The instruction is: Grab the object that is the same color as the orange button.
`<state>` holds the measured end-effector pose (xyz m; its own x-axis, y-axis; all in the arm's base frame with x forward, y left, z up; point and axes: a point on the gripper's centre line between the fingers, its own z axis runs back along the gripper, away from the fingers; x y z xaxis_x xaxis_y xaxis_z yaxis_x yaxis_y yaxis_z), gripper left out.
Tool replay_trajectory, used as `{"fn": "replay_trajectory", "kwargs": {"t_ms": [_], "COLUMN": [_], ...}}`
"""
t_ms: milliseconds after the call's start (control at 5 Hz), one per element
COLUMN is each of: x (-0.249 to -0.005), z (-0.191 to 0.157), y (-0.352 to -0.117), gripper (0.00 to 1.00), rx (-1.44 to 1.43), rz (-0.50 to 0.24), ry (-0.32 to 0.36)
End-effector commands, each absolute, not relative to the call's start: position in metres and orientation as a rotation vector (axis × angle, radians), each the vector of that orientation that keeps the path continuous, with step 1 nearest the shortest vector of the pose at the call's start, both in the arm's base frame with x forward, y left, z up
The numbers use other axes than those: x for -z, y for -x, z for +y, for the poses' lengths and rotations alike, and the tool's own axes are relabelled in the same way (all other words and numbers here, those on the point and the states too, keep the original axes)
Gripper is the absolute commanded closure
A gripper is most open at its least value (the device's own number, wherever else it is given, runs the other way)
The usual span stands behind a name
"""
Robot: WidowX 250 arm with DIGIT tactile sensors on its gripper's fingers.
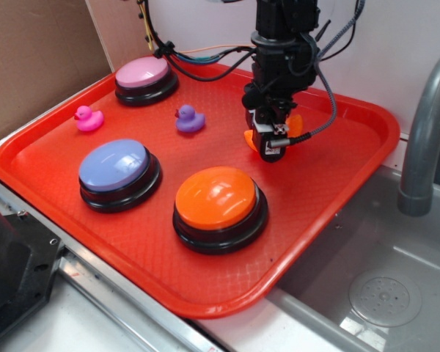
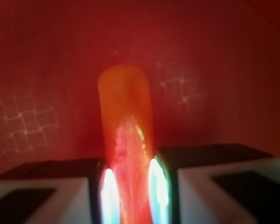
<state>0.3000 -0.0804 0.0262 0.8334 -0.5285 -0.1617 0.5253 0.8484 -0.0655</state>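
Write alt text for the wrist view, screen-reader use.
Blurry close-up: the hand is closed on a small orange crescent slice, which sticks out from between the two fingers toward the top of the frame. The red tray, with a faint grid texture, fills the background.

1. Tray holds three buttons, two ducks and the toy slice.
2. Front right button; front left button; back left button.
3. Ducks between back and front buttons.
4. Slice right of ducks, between the gripper fingers.
5. Sink right of tray.
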Motion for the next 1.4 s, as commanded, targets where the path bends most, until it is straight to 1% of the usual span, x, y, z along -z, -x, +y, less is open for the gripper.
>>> {"fn": "replay_trajectory", "kwargs": {"t_ms": [0,200,400,600,800,1000,1200], "x": [-0.114,-0.148,-0.171,-0.188,-0.201,-0.22,-0.221], "z": [-0.027,-0.01,-0.006,-0.01,-0.009,-0.001,0.001], "y": [-0.26,-0.23,-0.203,-0.188,-0.169,-0.152,-0.151], "gripper": [1.0,1.0,1.0,1.0,1.0,1.0,1.0], "rx": [0.362,0.248,0.199,0.168,0.069,0.013,-0.003], "rz": [0.127,0.109,0.076,0.051,0.051,0.029,0.029], "ry": [0.026,0.006,0.013,-0.016,-0.025,0.003,0.002]}}
